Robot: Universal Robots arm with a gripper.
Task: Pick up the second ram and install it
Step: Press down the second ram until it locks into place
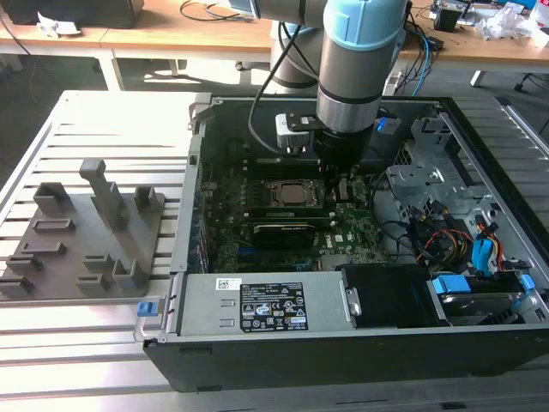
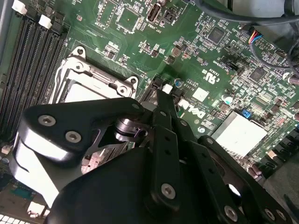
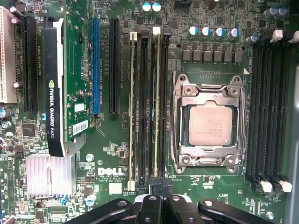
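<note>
1. Step in hand: installation. The black two-finger gripper (image 3: pixel 156 186) is down inside the open black computer case (image 1: pixel 300 352), at one end of the memory slots beside the square metal CPU socket (image 3: pixel 210 123)
2. Gripper state: in both wrist views the fingers are drawn together. They do not pinch the stick; whether they press on it cannot be told
3. Task item: the second ram (image 3: pixel 156 107), a long thin green stick, stands edge-up in the slot just beside the socket
4. Judgement: full seating calls for straight downward pressure until the white latches close
5. Case contents: large green motherboard (image 3: pixel 112 140), another seated stick (image 3: pixel 131 107), black graphics card (image 3: pixel 56 93)
6. The grey plastic holder plate (image 1: pixel 86 232) lies outside the case, well apart
</note>
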